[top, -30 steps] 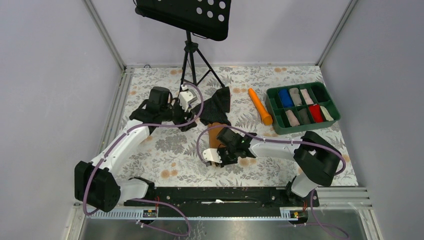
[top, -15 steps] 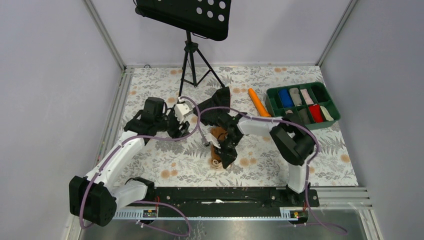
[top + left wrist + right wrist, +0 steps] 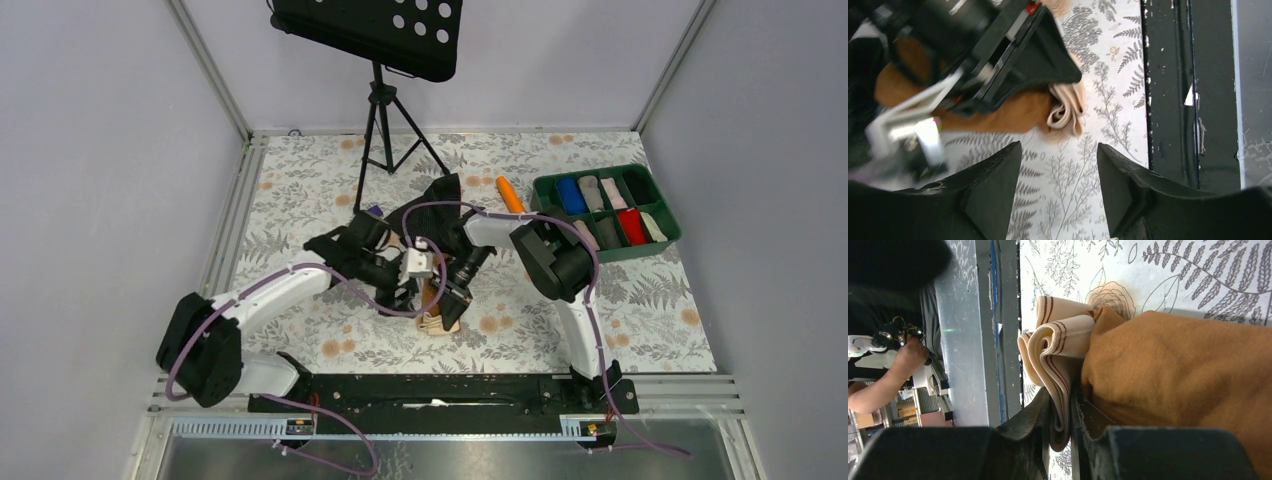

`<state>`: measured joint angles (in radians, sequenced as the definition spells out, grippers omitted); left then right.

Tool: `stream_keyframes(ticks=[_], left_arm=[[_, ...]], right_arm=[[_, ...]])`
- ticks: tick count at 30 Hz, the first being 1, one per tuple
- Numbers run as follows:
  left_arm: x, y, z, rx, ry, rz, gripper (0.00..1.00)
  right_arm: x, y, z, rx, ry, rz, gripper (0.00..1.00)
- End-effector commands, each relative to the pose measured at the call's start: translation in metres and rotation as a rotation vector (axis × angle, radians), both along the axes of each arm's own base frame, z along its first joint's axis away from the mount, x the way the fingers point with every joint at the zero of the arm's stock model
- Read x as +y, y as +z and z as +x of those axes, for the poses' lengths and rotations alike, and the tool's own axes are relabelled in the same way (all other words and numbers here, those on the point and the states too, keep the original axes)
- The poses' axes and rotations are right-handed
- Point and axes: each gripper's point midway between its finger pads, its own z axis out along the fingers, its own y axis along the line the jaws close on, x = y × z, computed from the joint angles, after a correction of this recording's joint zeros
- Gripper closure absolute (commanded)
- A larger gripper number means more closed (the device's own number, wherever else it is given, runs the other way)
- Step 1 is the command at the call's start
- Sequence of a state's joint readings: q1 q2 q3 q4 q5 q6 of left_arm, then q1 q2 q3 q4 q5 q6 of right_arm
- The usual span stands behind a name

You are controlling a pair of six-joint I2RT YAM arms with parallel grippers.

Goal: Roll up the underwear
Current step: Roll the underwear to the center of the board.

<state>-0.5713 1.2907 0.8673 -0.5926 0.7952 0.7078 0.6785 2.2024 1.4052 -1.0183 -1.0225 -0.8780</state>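
1. Right, from overhead: the underwear (image 3: pixel 433 296) lies on the floral table (image 3: pixel 640 320), near the middle and towards the near edge. Its beige waistband (image 3: pixel 437 323) is bunched at the near end.
2. Both arms meet over it. The right hand (image 3: pixel 447 303) reaches in from the far side, right onto the garment. The left hand (image 3: pixel 402 292) sits just beside it on the left. From up here I cannot tell how either pair of fingers stands.
3. Behind them a black garment (image 3: pixel 437 203) lies crumpled, and an orange cylinder (image 3: pixel 510 192) pokes out past the right arm. A green tray (image 3: pixel 640 243) of rolled fabrics sits at the far right.
4. Over to the left wrist camera: the left hand (image 3: pixel 1058 150) has its fingers (image 3: pixel 990 190) well apart, with only leaf-printed table between them.
5. Just ahead of those tips lies the underwear (image 3: pixel 1013 114), its folded waistband (image 3: pixel 1066 107) nearest the table's front edge. The black right hand (image 3: pixel 1018 60) is down on top of it.
6. Now the right wrist camera: the right hand (image 3: pixel 1060 407) is clamped on the waistband (image 3: pixel 1055 347), pinching its striped, folded layers. The brown body of the underwear (image 3: pixel 1173 375) bulges just beside the fingers, on the table.
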Motion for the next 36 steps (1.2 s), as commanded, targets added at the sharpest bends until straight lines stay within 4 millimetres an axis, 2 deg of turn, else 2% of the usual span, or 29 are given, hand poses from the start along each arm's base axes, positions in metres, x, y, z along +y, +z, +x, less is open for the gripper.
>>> stream_keyframes(ticks=[1, 5, 10, 16, 27, 36], left_arm=[[-0.042, 0.007, 0.005, -0.072, -0.078, -0.064, 0.38], [-0.062, -0.006, 0.007, -0.09, -0.091, -0.042, 0.38], [-0.072, -0.025, 0.005, -0.095, -0.1, 0.006, 0.37], [-0.074, -0.032, -0.007, -0.046, -0.095, 0.029, 0.36], [-0.072, -0.057, 0.004, -0.094, -0.039, 0.115, 0.37], [-0.077, -0.07, -0.001, -0.058, -0.051, 0.138, 0.5]], right_arm=[[0.004, 0.006, -0.001, 0.039, -0.022, 0.015, 0.96], [0.005, 0.005, -0.001, 0.033, -0.026, 0.012, 0.96], [0.005, 0.004, 0.001, 0.034, -0.029, 0.003, 0.95], [0.005, 0.005, 0.002, 0.022, -0.036, -0.001, 0.95], [0.006, 0.008, 0.002, 0.02, -0.042, 0.002, 0.94], [0.006, 0.009, 0.0, 0.034, -0.048, 0.008, 0.94]])
